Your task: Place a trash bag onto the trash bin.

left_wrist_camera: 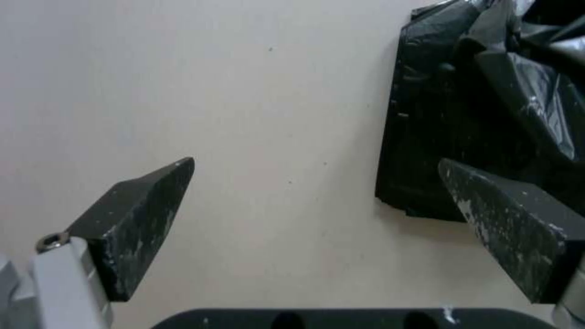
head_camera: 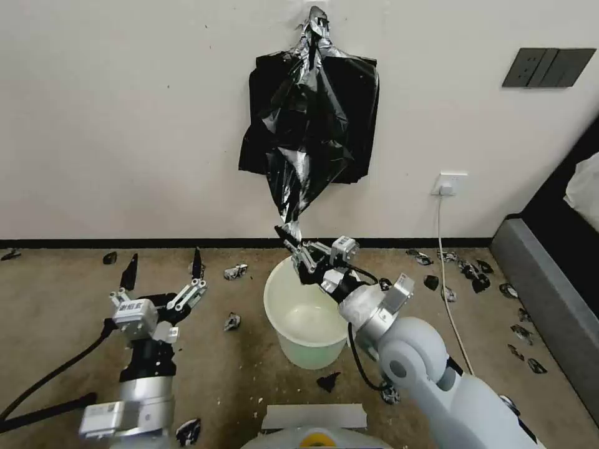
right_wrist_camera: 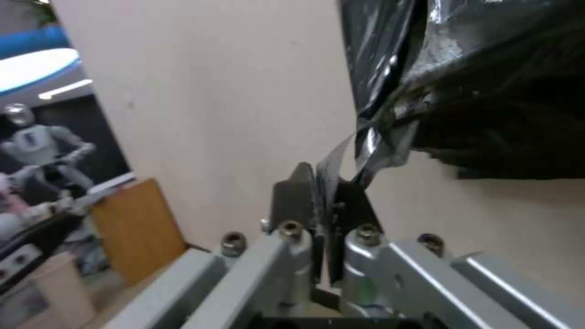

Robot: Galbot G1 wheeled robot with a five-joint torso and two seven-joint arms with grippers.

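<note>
Right gripper point(head_camera: 288, 236) pinches trash bag point(head_camera: 306, 143) tip.

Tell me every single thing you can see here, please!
trash bag: one, shiny black, hanging on the wall, bottom tip pinched above the bin
stack of bags: one, black, flat on the wall behind it
trash bin: one, cream-white, on the floor below
plastic scraps: many, black, scattered on the brown floor
wall socket: one, white, with a cable
right gripper: shut on the bag's tip
left gripper: open, held over the floor to the bin's left
</note>
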